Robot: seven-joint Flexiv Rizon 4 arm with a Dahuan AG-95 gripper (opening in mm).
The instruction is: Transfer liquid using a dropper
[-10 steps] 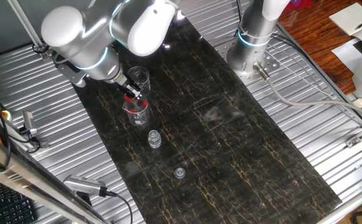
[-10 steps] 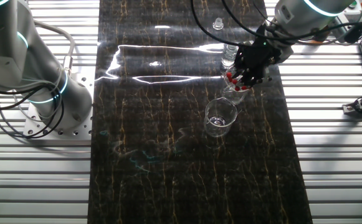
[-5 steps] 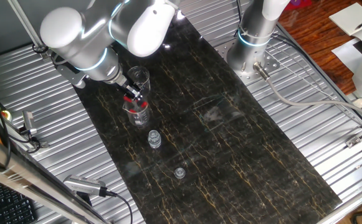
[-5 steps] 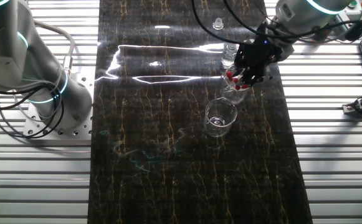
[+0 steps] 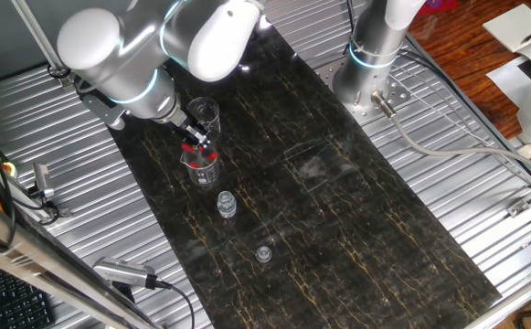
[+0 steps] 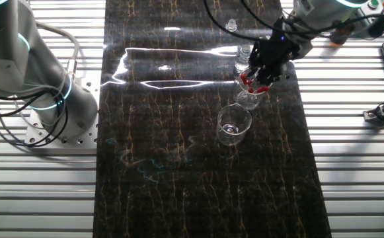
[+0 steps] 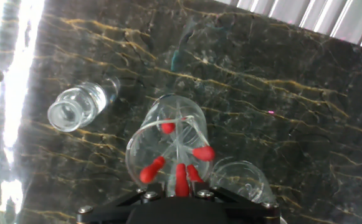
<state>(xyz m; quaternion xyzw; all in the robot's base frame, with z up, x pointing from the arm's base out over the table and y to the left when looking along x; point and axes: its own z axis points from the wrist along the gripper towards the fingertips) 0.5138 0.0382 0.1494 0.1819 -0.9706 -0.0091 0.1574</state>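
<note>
My gripper (image 5: 194, 142) is shut on the red rubber top of the dropper (image 5: 192, 146), directly above a clear glass beaker (image 5: 201, 166). In the other fixed view the gripper (image 6: 256, 78) holds the dropper (image 6: 247, 83) over that beaker (image 6: 247, 100). In the hand view the gripper (image 7: 179, 190) grips the dropper's red top (image 7: 179, 175), and its slim tube points down into the beaker (image 7: 144, 144), whose glass shows red reflections. A second beaker (image 5: 204, 113) stands close beside it and also shows in the other fixed view (image 6: 234, 123) and the hand view (image 7: 243, 180).
A small clear vial (image 5: 226, 204) stands near the beakers on the black marble mat (image 5: 338, 219), with its loose cap (image 5: 263, 253) farther on. A second arm's base (image 5: 367, 64) stands at the mat's far edge. Ribbed metal table surrounds the mat.
My gripper has barely moved and is still at the beaker. The beakers, vial and cap have not moved.
</note>
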